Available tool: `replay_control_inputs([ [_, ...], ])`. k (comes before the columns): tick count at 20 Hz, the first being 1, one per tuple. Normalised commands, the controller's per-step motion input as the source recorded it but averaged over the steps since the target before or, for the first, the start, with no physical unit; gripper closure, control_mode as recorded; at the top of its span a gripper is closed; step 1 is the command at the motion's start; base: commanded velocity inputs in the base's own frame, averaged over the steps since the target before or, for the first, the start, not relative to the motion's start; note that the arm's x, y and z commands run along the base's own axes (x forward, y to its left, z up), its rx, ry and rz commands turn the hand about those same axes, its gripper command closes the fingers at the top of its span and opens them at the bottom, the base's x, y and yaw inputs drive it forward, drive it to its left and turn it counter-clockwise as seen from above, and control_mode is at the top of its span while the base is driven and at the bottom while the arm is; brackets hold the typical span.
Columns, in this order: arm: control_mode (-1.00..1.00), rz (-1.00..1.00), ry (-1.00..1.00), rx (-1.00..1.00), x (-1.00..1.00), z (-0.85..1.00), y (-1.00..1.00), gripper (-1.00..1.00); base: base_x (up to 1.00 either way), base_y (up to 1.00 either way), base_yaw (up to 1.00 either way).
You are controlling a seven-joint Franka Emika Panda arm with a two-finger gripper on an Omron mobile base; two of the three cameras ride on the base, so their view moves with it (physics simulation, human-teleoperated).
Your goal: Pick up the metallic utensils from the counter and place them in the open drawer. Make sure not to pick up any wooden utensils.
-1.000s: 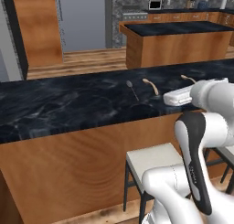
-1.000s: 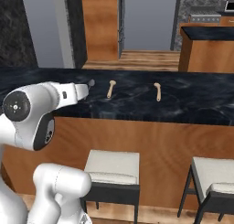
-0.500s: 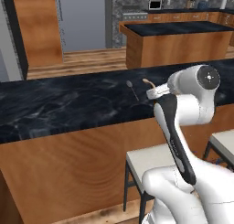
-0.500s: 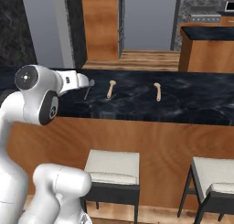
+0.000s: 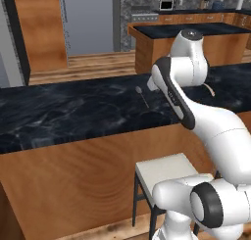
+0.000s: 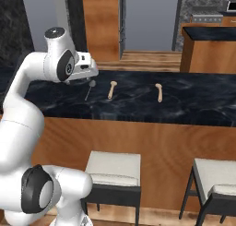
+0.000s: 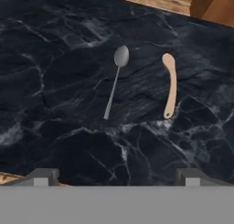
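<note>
A slim grey metal spoon [image 7: 115,81] lies on the black marble counter [image 7: 55,58], bowl pointing away from me. A tan wooden utensil [image 7: 170,86] lies close to its right, apart from it. My gripper [image 7: 115,176] hovers above the counter's near part, open wide with nothing between its fingertips [image 7: 43,175]. In the right base view my hand [image 6: 85,69] hangs just over the spoon [image 6: 89,89], with one wooden utensil [image 6: 112,89] beside it and another [image 6: 159,92] further right. In the left base view the spoon [image 5: 142,96] lies just left of my arm. The open drawer is out of view.
Grey-seated stools [image 6: 113,167] [image 6: 216,186] stand in front of the counter's wood panel base [image 5: 73,185]. A second dark-topped island [image 5: 186,31] stands beyond the counter, across a strip of wooden floor.
My arm has swung up from low in front of the counter, bringing the hand over the spoon. The jaws stayed open. The utensils have not moved.
</note>
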Motion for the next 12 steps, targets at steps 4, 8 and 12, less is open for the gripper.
replay_control_inputs([
  [4,-1.00,0.00,0.02,0.02,0.18,-0.32,0.17,-1.00,0.00,0.00,0.00],
  [8,-1.00,-0.02,0.04,0.00,0.09,-0.19,0.21,-1.00,0.00,0.00,0.00],
  [12,-1.00,-0.05,0.08,0.00,0.11,-0.10,0.19,-1.00,0.00,0.00,0.00],
])
